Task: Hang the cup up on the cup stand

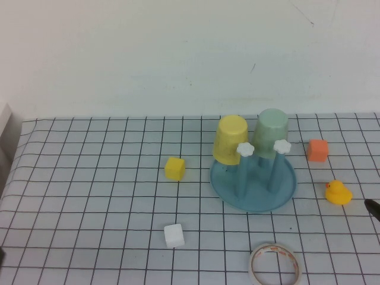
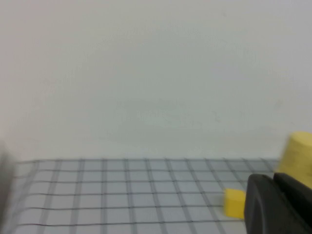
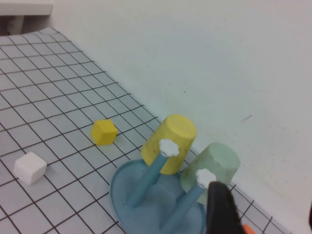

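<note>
The pale mint-green cup (image 1: 272, 133) hangs upside down on a rear peg of the round light-blue cup stand (image 1: 254, 189), next to a yellow cup (image 1: 230, 140) on another peg. Two front pegs with white flower caps (image 1: 245, 149) are bare. The green cup (image 3: 212, 165) and the stand (image 3: 122, 181) also show in the right wrist view. My right gripper (image 3: 263, 204) is open and empty, drawn back to the right of the stand; only its tip (image 1: 372, 208) shows in the high view. My left gripper (image 2: 273, 181) is shut and empty, raised at the table's left.
A yellow cube (image 1: 174, 168) lies left of the stand and a white cube (image 1: 174, 235) lies nearer the front. An orange block (image 1: 317, 149) and a yellow rubber duck (image 1: 337, 192) sit right of the stand. A tape roll (image 1: 274, 265) lies at the front.
</note>
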